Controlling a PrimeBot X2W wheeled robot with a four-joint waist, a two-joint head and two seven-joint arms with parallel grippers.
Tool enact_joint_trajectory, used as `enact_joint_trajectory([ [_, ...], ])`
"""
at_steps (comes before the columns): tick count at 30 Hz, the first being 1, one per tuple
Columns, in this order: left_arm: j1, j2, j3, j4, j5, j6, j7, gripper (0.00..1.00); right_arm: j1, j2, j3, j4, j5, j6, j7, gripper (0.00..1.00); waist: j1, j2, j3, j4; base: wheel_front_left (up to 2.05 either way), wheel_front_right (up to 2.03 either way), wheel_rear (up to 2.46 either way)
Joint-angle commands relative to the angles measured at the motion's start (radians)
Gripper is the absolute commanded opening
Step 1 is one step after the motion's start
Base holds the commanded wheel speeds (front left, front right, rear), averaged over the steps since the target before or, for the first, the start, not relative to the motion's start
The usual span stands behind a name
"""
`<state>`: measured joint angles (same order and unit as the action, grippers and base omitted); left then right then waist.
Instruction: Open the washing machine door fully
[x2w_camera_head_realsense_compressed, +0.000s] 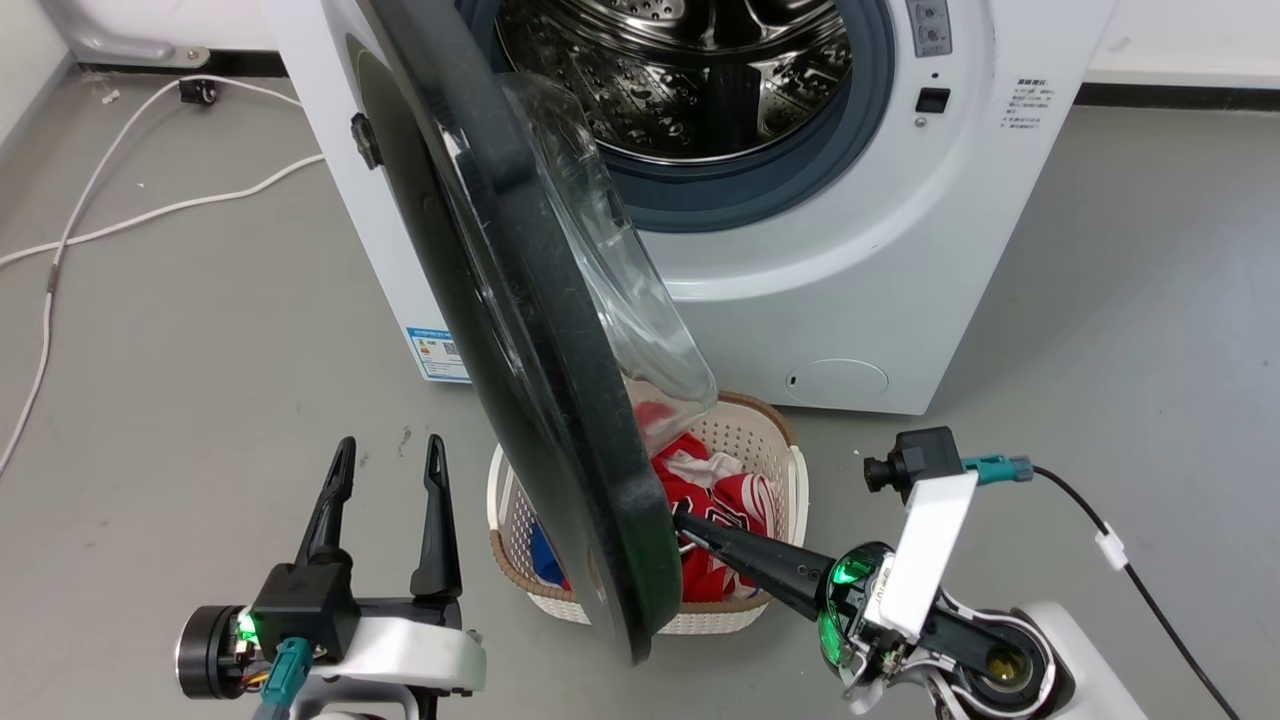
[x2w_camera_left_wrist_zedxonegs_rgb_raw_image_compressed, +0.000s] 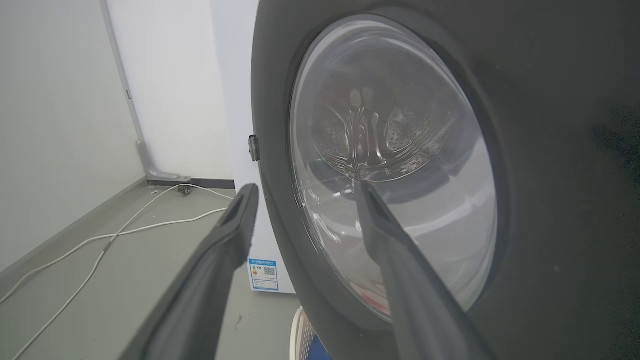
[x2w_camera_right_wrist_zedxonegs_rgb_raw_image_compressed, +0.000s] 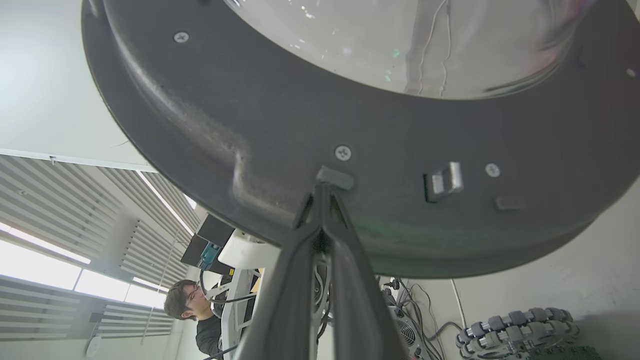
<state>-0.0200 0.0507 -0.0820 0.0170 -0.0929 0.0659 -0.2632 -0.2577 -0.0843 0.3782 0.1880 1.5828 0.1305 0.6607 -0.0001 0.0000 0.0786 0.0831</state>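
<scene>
The washing machine door (x2w_camera_head_realsense_compressed: 540, 400) is unlatched and stands swung well out, roughly square to the front of the washing machine (x2w_camera_head_realsense_compressed: 850, 300) at its hinge edge, so the steel drum (x2w_camera_head_realsense_compressed: 680, 80) behind the door is in plain sight. I judge the task about half done. What is left is to carry the door's free edge further round, away from the opening, until the hinge stops it.

The right gripper (x2w_camera_head_realsense_compressed: 690, 525) is on the door's inner side, fingers pressed together with nothing between them. Its tips rest against the black rim near the free edge. The right wrist view puts them at a small raised tab, with the latch hook (x2w_camera_right_wrist_zedxonegs_rgb_raw_image_compressed: 445, 180) just beside. A push from there looks the likely way on, though the tips could slide toward the rim's rounded edge as the angle changes.

The left gripper (x2w_camera_head_realsense_compressed: 390, 450) is on the door's outer side, fingers spread wide and holding nothing. It is near the glass, but does not touch it. It stands in the door's swing path and would probably have to give way. Further out on that side the floor (x2w_camera_head_realsense_compressed: 200, 350) offers open room, with a white cable (x2w_camera_head_realsense_compressed: 150, 215) well apart from the door. Under the door's lower rim sits a laundry basket (x2w_camera_head_realsense_compressed: 720, 620). The rim seems to pass above it, but the gap is hard to read.
</scene>
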Motion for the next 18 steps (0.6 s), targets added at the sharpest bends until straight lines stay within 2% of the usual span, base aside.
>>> enact_joint_trajectory([
  [1,0.012,0.0,0.002,0.001,-0.003,0.003,-0.002,1.0,0.017,0.011,-0.001,-0.008,0.001,0.0,-0.005,0.0,0.0001,0.0,-0.003,0.001,0.0,0.0,0.0],
  [7,0.022,0.0,0.004,0.003,-0.002,0.005,-0.002,1.0,0.059,0.006,-0.07,-0.04,0.013,0.0,-0.076,0.0,0.0001,0.0,-0.025,0.005,0.0,0.0,0.0],
  [8,0.025,-0.001,0.005,0.003,-0.002,0.006,-0.002,1.0,0.067,0.008,-0.087,-0.049,0.018,0.0,-0.094,0.04,0.0001,0.0,-0.029,0.004,0.0,0.0,0.0],
  [9,0.03,-0.001,0.005,0.002,-0.001,0.006,-0.002,1.0,0.075,0.009,-0.109,-0.06,0.024,0.0,-0.116,0.23,0.0001,0.0,-0.032,0.004,0.0,0.0,0.0],
  [10,0.034,-0.001,0.006,0.002,-0.002,0.005,-0.002,1.0,0.086,0.011,-0.131,-0.07,0.031,0.0,-0.137,0.48,0.0001,0.0,-0.036,0.002,0.0,0.0,0.0],
  [11,0.037,0.0,0.008,0.002,-0.003,0.005,-0.002,1.0,0.096,0.013,-0.152,-0.083,0.034,0.0,-0.161,0.91,0.0001,0.0,-0.039,0.001,0.0,0.0,0.0],
  [12,0.038,-0.001,0.009,0.001,-0.003,0.004,-0.002,1.0,0.104,0.014,-0.173,-0.094,0.027,0.0,-0.189,1.0,0.0001,0.0,-0.041,-0.001,0.0,0.0,0.0],
  [18,0.052,-0.001,0.016,-0.003,-0.002,0.002,-0.002,1.0,0.148,-0.004,-0.26,-0.206,-0.13,0.0,-0.417,1.0,0.0001,0.0,-0.052,-0.016,0.0,0.0,0.0],
])
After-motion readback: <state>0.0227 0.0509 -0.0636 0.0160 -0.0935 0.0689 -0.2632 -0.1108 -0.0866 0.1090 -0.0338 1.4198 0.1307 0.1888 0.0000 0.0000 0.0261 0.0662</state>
